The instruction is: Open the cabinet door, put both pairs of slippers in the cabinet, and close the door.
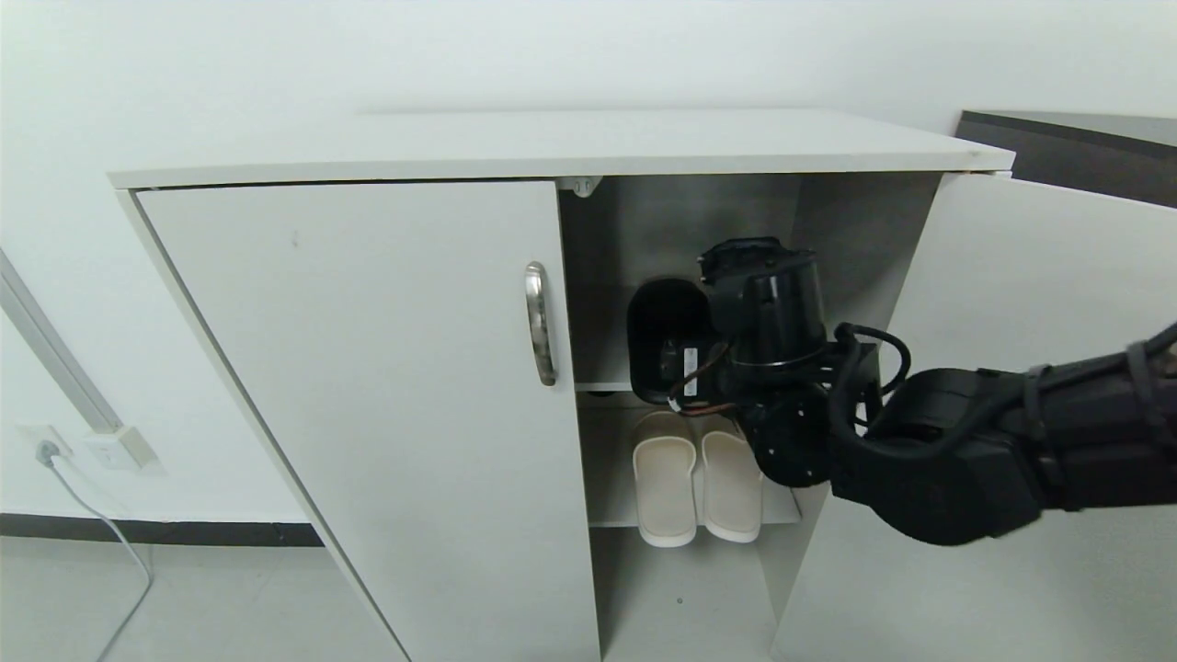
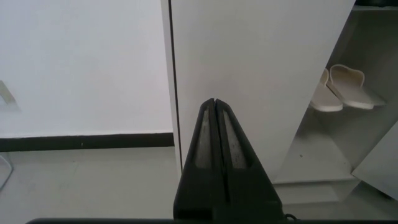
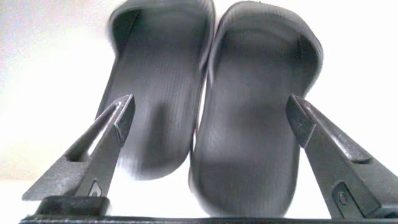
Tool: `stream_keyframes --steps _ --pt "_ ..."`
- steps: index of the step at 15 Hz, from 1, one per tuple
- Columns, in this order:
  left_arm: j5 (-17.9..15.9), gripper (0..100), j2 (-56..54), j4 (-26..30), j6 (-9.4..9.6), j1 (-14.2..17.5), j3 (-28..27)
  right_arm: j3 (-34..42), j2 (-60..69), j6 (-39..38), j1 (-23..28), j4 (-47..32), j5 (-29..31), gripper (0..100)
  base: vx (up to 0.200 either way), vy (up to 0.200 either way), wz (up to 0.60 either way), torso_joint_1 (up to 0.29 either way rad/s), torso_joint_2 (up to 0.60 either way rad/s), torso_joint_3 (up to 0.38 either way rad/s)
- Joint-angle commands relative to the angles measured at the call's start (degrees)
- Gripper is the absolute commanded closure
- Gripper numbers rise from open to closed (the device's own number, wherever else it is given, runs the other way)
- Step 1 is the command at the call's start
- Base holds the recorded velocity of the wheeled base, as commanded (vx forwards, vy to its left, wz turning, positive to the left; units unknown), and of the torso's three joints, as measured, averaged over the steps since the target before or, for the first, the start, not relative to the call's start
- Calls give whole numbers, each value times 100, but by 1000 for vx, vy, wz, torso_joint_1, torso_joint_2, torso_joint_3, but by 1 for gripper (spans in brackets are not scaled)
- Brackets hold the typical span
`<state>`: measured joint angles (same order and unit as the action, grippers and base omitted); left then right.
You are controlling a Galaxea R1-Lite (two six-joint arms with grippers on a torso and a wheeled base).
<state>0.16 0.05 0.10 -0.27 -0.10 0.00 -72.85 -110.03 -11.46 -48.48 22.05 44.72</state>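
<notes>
The placing of the black slippers (image 1: 664, 336) is judged to be the step in hand. In the head view they are being shown at the centre of the frame, on the upper shelf (image 1: 602, 384) of the cabinet (image 1: 552, 147), with the right arm's wrist just to their right inside the opening. The white slippers (image 1: 697, 487) are lying side by side just below, on the lower shelf (image 1: 607, 478), heels pointing out past its front edge.

In the right wrist view the right pincer (image 3: 209, 102) is being held released. Its two fingers (image 3: 102, 143) are spread wide at the lower left and lower right of the frame. The black slippers (image 3: 249, 118) are lying just beyond the tips, framed between them and not being gripped. Whether a fingertip is touching a sole cannot be told.

The left pincer (image 2: 214, 106) is being kept clenched on nothing at the lower centre of the left wrist view, in front of the closed left door (image 1: 349, 368).

With both pairs judged to be inside, the next move is expected to call for the right arm to be drawn straight back out without a slipper being dragged. After that, the right door (image 1: 1030, 303), standing open at the right of the frame, would need to be pushed shut.
</notes>
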Motion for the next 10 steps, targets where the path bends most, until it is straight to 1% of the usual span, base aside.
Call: stream_keyframes --steps 1,4,6,8,9,10 --pt "2 100 4 -1 0 1 0 922 799 -23 -302 370 -7 0 0 0 0 0 0 0" --pt "-7 100 -5 -1 9 1 0 1739 1283 3 -364 1047 -33 0 0 0 0 0 0 0" --pt "-7 100 -5 -1 9 1 0 2038 1450 21 -373 1055 -112 0 0 0 0 0 0 0" --pt "-7 100 -5 -1 27 1 0 2135 1423 30 -496 1064 -121 0 0 0 0 0 0 0" --pt "-7 100 4 -1 36 1 0 2126 1406 21 -531 1073 -121 100 0 0 0 0 0 0" --pt "-7 100 -5 -1 36 1 0 2135 1388 30 -583 1064 -112 100 0 0 0 0 0 0"
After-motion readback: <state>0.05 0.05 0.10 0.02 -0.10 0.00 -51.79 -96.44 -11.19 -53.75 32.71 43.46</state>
